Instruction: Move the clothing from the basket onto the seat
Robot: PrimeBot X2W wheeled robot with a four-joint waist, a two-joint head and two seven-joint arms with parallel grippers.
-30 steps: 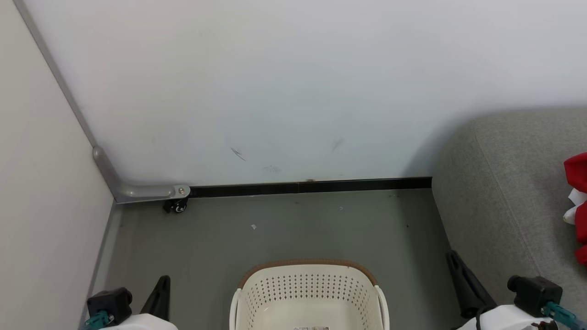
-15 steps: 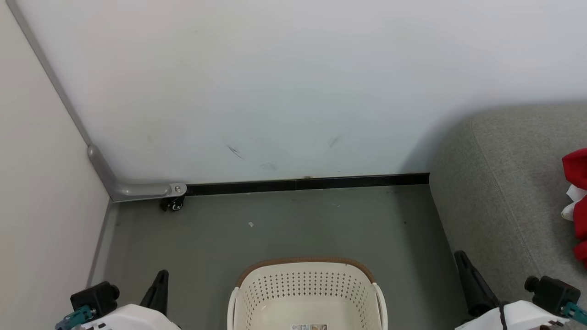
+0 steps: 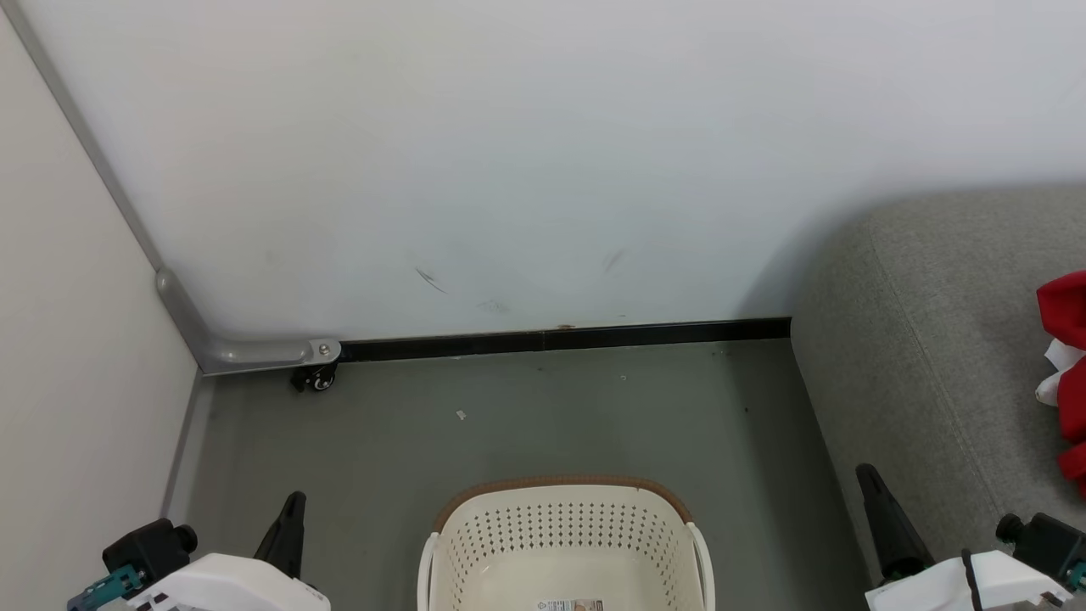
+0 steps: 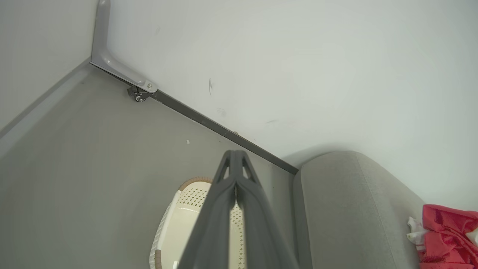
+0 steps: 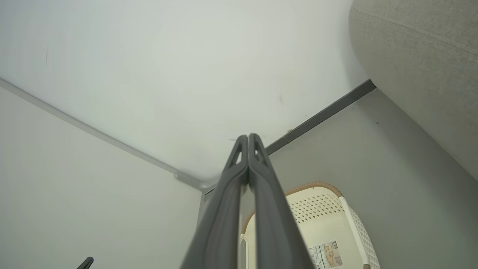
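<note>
Left tool [image 3: 293, 501] sits low left in the head view, fingers pressed together tip to tip. The left wrist view agrees: the two dark fingers meet with no gap. Right tool [image 3: 867, 472] sits low right, also pressed flat together on itself, its tip in front of the seat's basket-side edge.

Basket [image 3: 564, 485] stands upright on the grey floor at the floor's near edge, between the two tools and touching neither. It has cream perforated walls and a brown rim, and its bottom is visible with a paper label [image 5: 326, 254] on it.

Clothing [image 3: 1069, 310] is on the seat, not in the basket. It is a red bundle with some white showing, lying on the seat top well in from the seat's rounded basket-side edge. The frame border partly cuts it off. It is well apart from the basket.

The seat sits along the floor's right edge, backed against the white wall [image 3: 509, 170]. A black baseboard [image 3: 560, 339] runs along the floor's far edge. In the floor's far-left corner there is a grey bracket [image 3: 254, 350] with a small caster [image 3: 316, 381] under it.
</note>
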